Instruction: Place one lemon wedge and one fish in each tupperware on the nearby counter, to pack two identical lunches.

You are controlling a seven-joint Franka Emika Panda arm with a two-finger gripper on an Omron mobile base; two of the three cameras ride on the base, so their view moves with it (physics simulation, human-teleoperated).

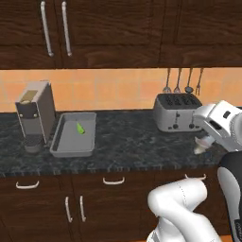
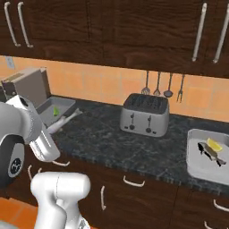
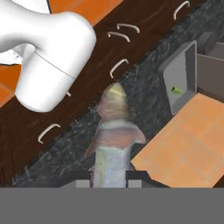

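Clearly the fish point(image 3: 114, 131) is clamped between the closed gripper point(image 3: 110, 177), carried in the air above the counter point(image 1: 132, 146) edge. In the left base view it shows at about four o'clock of the toaster point(image 1: 177, 112). The left tupperware point(image 1: 74, 134), at nine o'clock of the toaster, holds a green lemon wedge point(image 1: 81, 128) and no fish that I can see. The right tupperware point(image 2: 208, 154) at three o'clock already holds a dark fish point(image 2: 209, 154) and a yellow wedge point(image 2: 214, 146). So one lunch looks packed; the held fish likely completes the other. The stone between toaster and left tupperware is bare, though the coffee machine point(image 1: 35, 111) stands just beside that tupperware's far side.
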